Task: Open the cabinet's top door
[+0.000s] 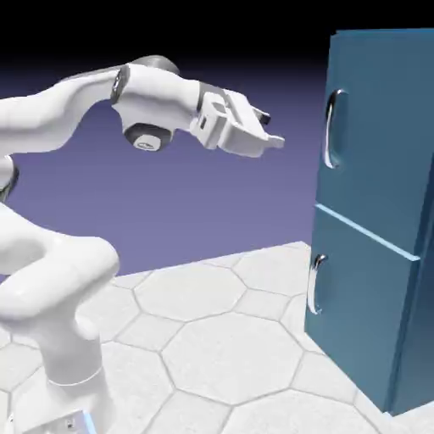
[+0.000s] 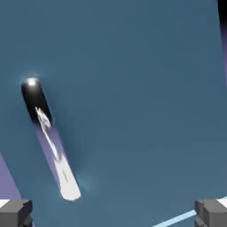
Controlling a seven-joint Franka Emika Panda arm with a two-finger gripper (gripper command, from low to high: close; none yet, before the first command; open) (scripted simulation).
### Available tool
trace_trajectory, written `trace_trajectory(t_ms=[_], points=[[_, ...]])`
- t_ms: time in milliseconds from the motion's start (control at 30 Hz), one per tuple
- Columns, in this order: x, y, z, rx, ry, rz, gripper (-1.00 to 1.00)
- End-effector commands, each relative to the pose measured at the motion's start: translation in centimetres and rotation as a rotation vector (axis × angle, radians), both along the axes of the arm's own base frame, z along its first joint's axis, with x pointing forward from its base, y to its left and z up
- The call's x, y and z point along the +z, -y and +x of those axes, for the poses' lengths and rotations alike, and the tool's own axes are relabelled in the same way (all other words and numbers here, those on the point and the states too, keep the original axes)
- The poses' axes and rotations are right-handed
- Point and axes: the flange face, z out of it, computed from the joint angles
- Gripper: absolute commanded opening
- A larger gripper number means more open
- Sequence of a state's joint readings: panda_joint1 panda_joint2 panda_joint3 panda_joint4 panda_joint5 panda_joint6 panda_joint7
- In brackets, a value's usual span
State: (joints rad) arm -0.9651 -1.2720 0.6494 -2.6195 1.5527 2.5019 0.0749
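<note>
pale tiled floor [image 1: 203, 292], violet backdrop. claw [image 1: 274, 130] wide, nothing between fingers [image 2: 16, 213], short of the top door [image 1: 377, 136]. door closed, upper part of blue cabinet [image 1: 352, 292], toward the exterior view's right; handle [image 1: 331, 127] near claw, apart.

The robot arm [image 1: 158, 89] wears glossy white, rounded casings (dark grey caps at the joints) above small grey fingertips [image 2: 16, 213].

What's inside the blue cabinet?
Can't tell. The top door and lower door of the cabinet are both closed and cover the interior; only the outer faces and the silver handles show.
</note>
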Motion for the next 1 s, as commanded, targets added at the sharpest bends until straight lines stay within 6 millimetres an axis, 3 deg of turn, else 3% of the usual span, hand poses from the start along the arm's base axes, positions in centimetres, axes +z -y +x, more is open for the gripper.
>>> trace_trajectory(t_ms=[0,367,600,667,800,833,967], points=[[0.0,-0.3,0.2,0.003,0.016,-0.009,0.00],[-1.9,-3.1,5.1,0.058,0.162,-0.151,0.00],[-5.1,-2.6,9.8,0.102,0.224,-0.270,0.00],[-5.4,-2.5,10.2,0.106,0.228,-0.279,0.00],[-5.4,-2.1,15.2,0.106,0.228,-0.279,0.00],[-5.4,-2.1,15.2,0.106,0.228,-0.279,-1.00],[-5.4,-0.9,13.1,0.192,0.240,-0.269,-1.00]])
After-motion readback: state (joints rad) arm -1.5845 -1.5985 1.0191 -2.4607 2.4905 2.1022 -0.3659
